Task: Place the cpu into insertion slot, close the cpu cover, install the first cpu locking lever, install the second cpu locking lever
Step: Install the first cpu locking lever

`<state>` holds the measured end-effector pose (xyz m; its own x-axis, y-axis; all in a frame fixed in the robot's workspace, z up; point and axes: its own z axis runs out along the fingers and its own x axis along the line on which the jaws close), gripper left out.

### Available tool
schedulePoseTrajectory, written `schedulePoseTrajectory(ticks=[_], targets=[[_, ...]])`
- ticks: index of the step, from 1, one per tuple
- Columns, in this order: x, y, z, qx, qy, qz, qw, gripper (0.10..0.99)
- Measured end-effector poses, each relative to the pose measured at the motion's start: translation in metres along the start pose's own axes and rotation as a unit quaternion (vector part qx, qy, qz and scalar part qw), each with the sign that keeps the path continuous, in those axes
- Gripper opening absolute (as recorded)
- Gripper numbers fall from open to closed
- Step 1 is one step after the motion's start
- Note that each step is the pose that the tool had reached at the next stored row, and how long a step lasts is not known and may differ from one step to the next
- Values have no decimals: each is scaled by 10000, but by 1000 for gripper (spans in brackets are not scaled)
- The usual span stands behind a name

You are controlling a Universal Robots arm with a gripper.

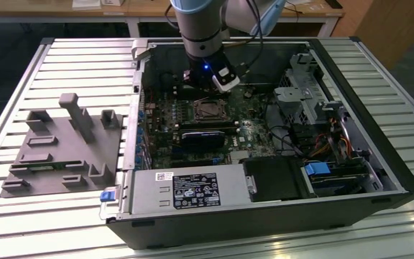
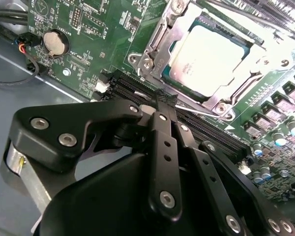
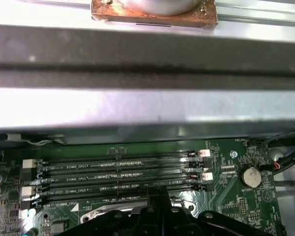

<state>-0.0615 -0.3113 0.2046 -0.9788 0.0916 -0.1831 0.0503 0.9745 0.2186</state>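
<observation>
The cpu (image 2: 206, 55) lies flat in the insertion slot (image 1: 208, 110), its silver-grey top facing up. The cpu cover (image 2: 156, 45), a silvery frame, lies down around the chip. A thin silvery locking lever (image 2: 202, 110) runs along the socket edge that faces the memory slots. My gripper (image 2: 163, 100) is shut, its black fingertips together right at that edge, between the socket and the memory slots. Whether the tips touch the lever I cannot tell. In the exterior view the gripper (image 1: 211, 91) hangs inside the open case just behind the socket. Its tips (image 3: 160, 195) also show in the first wrist view.
Long black memory slots (image 3: 118, 173) run beside the socket. A black block (image 1: 201, 136) sits in front of it, then the power supply (image 1: 192, 190). A drive cage (image 1: 308, 91) and cables stand at the exterior view's right. A grey fixture (image 1: 63, 143) lies outside the case.
</observation>
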Motion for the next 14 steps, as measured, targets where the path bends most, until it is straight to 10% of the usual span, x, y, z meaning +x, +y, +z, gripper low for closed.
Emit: schedulePoseTrajectory(ticks=[14], targets=[[9,66,28,81,-38,142,9999,102]])
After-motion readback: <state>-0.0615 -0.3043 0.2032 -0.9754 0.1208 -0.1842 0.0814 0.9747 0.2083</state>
